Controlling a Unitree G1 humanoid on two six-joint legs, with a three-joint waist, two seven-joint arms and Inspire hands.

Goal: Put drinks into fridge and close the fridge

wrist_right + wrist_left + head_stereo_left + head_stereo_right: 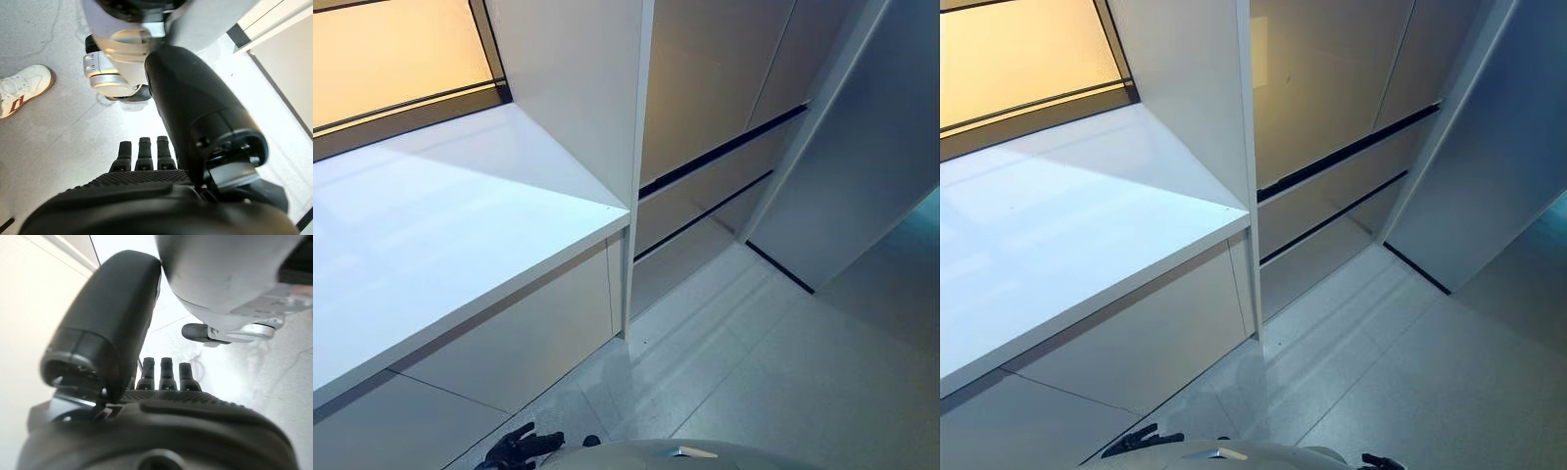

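Note:
A tall unit of glossy grey-brown fronts (724, 108) with dark horizontal gaps stands ahead, right of the white counter. A tall grey panel (862, 166) stands out from it at the right, like an open door. My left hand (519, 448) hangs low at the bottom edge, over the floor. In the left wrist view its fingers (166, 374) are straight and hold nothing. My right hand (1381, 461) shows at the bottom right. In the right wrist view its fingers (144, 152) are straight and empty.
A white counter (431, 235) fills the left, with white cupboard fronts (529, 343) below and a white upright side panel (597, 88) at its right end. Pale speckled floor (783, 372) lies ahead. A person's white shoe (22, 90) stands on the floor near my right hand.

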